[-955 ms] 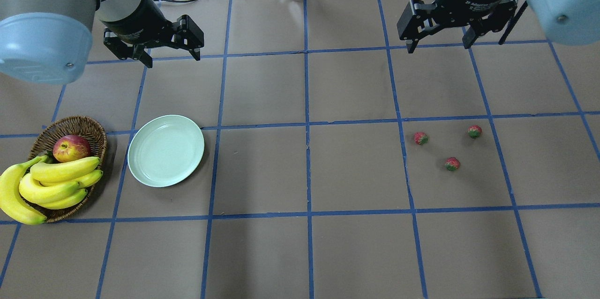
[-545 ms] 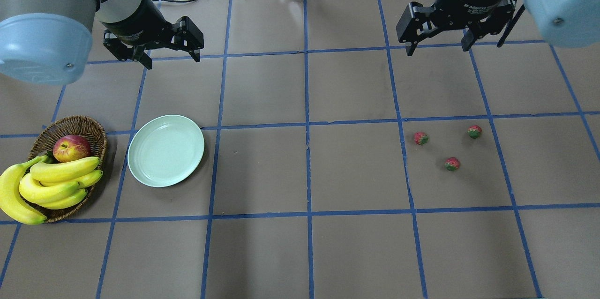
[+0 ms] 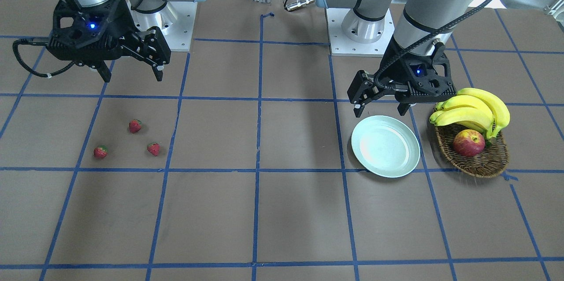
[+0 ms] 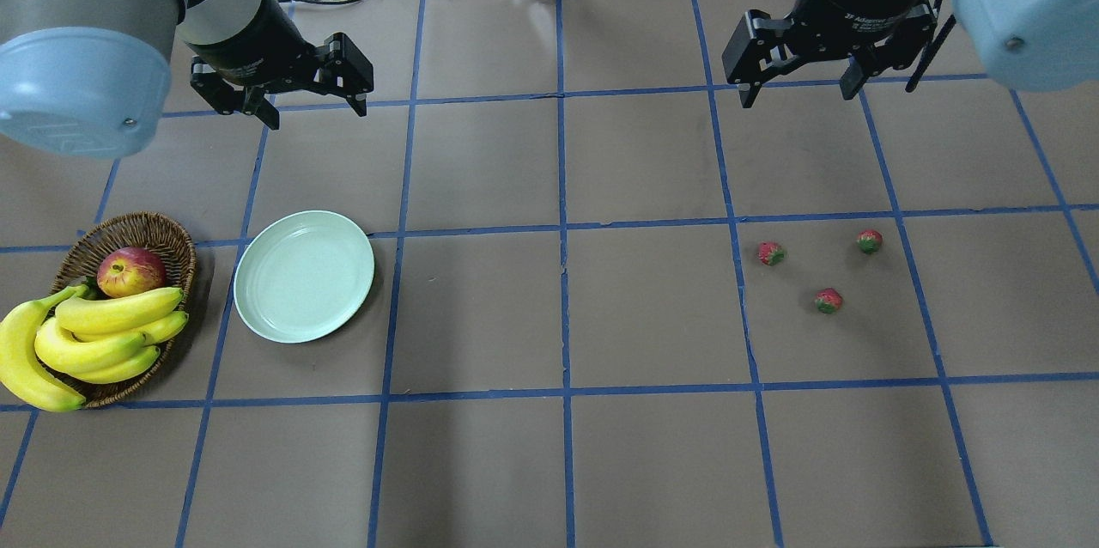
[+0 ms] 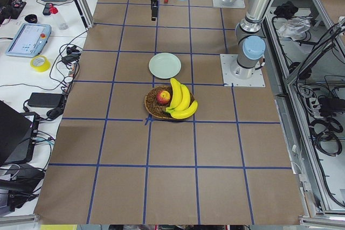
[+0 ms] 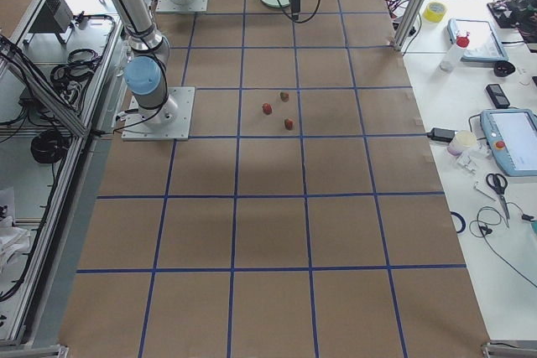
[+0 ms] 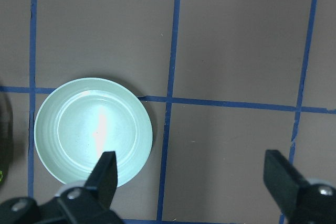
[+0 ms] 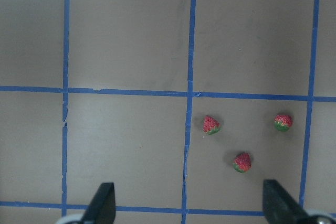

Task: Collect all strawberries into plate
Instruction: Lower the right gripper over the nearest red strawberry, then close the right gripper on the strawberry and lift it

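Three small red strawberries lie on the table at the right in the overhead view: one (image 4: pixel 771 253), one (image 4: pixel 869 241) and one (image 4: pixel 828 301). They also show in the right wrist view (image 8: pixel 211 125), (image 8: pixel 283 122), (image 8: pixel 242 162). The pale mint plate (image 4: pixel 304 277) lies bare at the left, also in the left wrist view (image 7: pixel 93 132). My right gripper (image 4: pixel 799 96) is open and empty, high above the table beyond the strawberries. My left gripper (image 4: pixel 316 108) is open and empty, high beyond the plate.
A brown wicker basket (image 4: pixel 129 230) sits left of the plate and holds a red apple (image 4: pixel 130 270) and a bunch of bananas (image 4: pixel 103 333). The arm bases (image 3: pixel 365 30) stand at the table's robot side. Blue tape lines grid the brown table.
My right gripper has barely moved, staying open. The left gripper, strawberries and plate have not visibly moved.
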Robot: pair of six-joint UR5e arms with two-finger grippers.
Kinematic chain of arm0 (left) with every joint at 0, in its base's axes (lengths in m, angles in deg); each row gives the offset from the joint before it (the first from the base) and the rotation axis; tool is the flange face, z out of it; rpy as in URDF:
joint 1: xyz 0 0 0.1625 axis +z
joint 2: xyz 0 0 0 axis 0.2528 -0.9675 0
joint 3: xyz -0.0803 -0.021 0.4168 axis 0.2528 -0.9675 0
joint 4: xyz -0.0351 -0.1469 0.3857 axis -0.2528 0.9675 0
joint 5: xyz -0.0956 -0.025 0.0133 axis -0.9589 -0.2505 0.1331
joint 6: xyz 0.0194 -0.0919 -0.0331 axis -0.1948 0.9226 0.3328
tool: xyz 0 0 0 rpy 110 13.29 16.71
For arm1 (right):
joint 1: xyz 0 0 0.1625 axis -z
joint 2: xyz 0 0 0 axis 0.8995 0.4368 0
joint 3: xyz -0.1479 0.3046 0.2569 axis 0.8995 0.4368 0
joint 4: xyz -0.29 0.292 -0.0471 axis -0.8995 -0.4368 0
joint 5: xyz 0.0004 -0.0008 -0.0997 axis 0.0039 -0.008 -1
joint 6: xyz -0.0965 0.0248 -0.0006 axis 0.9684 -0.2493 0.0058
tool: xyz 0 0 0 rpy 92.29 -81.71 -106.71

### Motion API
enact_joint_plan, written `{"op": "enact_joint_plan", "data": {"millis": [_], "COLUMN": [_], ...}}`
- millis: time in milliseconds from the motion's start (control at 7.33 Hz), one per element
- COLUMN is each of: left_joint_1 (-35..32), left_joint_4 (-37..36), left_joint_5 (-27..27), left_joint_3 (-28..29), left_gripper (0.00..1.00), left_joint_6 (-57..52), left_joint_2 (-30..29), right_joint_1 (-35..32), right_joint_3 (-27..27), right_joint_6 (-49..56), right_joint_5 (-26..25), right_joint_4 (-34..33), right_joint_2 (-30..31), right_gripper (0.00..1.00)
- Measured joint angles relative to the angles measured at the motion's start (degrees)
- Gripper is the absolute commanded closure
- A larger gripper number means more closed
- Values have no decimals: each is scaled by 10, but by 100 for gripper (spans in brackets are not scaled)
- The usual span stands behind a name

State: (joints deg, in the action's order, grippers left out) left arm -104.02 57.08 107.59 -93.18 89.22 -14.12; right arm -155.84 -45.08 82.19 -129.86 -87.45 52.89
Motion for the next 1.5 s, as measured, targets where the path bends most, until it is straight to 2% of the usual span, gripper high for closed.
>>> {"op": "enact_joint_plan", "data": {"millis": [409, 545, 955, 1364, 1500], "left_joint_1": [0, 0, 1, 3, 1], "left_joint_4": [0, -3, -9, -10, -9], "left_joint_5": [-5, -4, -4, -4, -2], "left_joint_3": [-2, -6, -13, -13, -13], "left_gripper": [0, 0, 0, 0, 0], "left_joint_6": [0, -1, -5, -5, -5], "left_joint_2": [0, 0, 1, 2, 3], "right_joint_1": [12, 17, 56, 74, 75], "right_joint_3": [-43, -80, -218, -250, -255], "right_joint_6": [10, 22, 60, 71, 71], "right_joint_5": [1, -2, -17, -15, -15], "right_joint_4": [-22, -60, -246, -336, -350], "right_joint_2": [-34, -50, -112, -173, -186], "right_gripper": [0, 0, 0, 0, 14]}}
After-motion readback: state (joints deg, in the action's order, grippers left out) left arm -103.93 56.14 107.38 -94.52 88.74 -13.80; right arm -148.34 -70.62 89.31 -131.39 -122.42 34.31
